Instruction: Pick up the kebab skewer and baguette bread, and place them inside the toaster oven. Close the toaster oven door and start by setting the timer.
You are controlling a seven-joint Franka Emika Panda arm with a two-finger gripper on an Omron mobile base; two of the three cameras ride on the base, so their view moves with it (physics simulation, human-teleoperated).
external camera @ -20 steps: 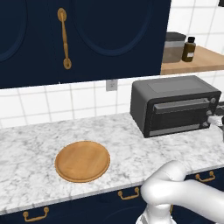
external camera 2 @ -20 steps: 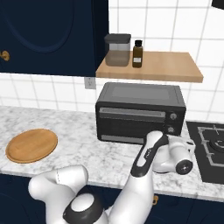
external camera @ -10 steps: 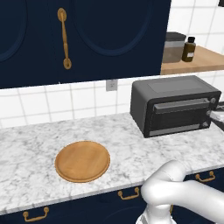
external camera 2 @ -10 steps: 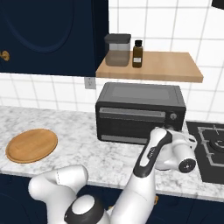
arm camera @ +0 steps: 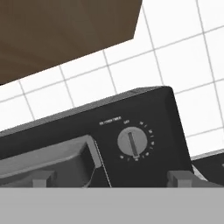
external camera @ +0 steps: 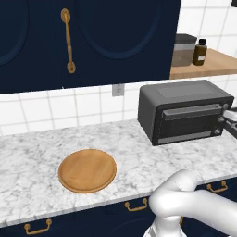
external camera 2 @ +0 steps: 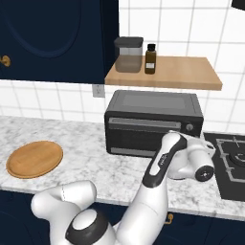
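Observation:
The toaster oven stands on the marble counter against the tiled wall, and its door is shut. My gripper is open and hovers just in front of the oven's right-hand control strip. In the hand view the timer knob sits a little above and between my two fingertips, with its pointer near upright. The door's bar handle shows to the left of the knob. Nothing is between the fingers. The kebab skewer and the baguette bread are out of view.
A round wooden board lies on the counter to the left of the oven. Above the oven a wooden shelf carries a grey jar and a brown bottle. A stove burner lies to the right.
The hand has crept slightly upward and closer to the oven's right front. The jaws stay open and the oven door stays shut.

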